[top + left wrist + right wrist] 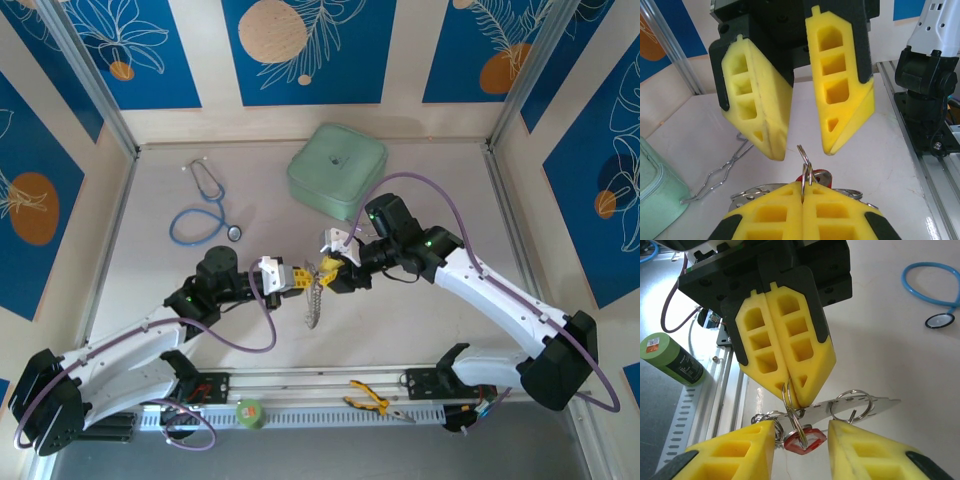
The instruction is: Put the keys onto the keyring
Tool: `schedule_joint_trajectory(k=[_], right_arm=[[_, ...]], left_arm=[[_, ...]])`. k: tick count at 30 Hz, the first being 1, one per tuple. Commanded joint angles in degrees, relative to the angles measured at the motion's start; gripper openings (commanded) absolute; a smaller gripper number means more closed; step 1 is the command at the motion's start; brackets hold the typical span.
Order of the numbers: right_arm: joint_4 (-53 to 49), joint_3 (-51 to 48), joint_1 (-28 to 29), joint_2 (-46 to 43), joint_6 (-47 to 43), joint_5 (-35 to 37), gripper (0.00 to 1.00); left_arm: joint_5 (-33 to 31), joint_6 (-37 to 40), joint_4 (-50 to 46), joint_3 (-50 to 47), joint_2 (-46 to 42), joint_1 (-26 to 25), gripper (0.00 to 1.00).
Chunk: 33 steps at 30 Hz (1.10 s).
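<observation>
Left fingers [770, 217] pinch the keys [314, 298] at centre frame as we watch; right fingers [740, 450] stand spread beside the red tag [804, 440]. Keyring [715, 177] lies on worktop [880, 160], lower left.

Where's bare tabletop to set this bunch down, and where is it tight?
Bare table lies right of the green case, out to the right wall. A smaller patch sits between the stethoscope and the left arm. Crowded at centre: the left gripper, shut on the keys, meets the open right gripper.
</observation>
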Motion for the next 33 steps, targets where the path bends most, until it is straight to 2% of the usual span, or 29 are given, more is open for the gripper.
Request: schedule_joint_trajectory(k=[1,3,7,9,22,23,28,33], right_arm=[[-0.68,-0.30,0.42,0.40,-0.02,-1.46,0.28],[-0.73,-0.39,0.11,0.36,-0.20,-2.43,0.23],[-1.38,-0.13,-0.50,0.61,-0.29,-3.35,0.04],[-1.74,-0.13,-1.03,0.62,-0.01,-3.43,0.00],[-1.65,-1.05,-2.22,2.96,1.65,-2.20,0.00],[-1.05,-1.25,-2.24,2.62,1.81,-2.43,0.01],[5.45,-5.54,-2.31,-2.55,0.73,-2.13,0.33],[10.48,-9.58,-1.68,-6.80,-2.73,-2.55,0.37]], left_arm=[[2.12,0.18,3.15,-0.26,-0.74,-0.20,0.00],[2.31,0.13,3.23,-0.30,-0.82,-0.17,0.00],[2.56,-0.22,3.58,-0.60,-0.93,-0.18,0.00],[2.56,-0.34,3.66,-0.61,-1.09,-0.18,0.00],[3.46,-1.13,8.30,-1.16,-1.11,-0.21,0.00],[3.44,-1.27,8.64,-1.29,-0.88,-0.18,0.00],[3.59,-2.53,10.78,-2.01,0.48,-0.24,0.00],[4.50,-4.97,13.87,-2.61,2.14,-0.24,0.00]])
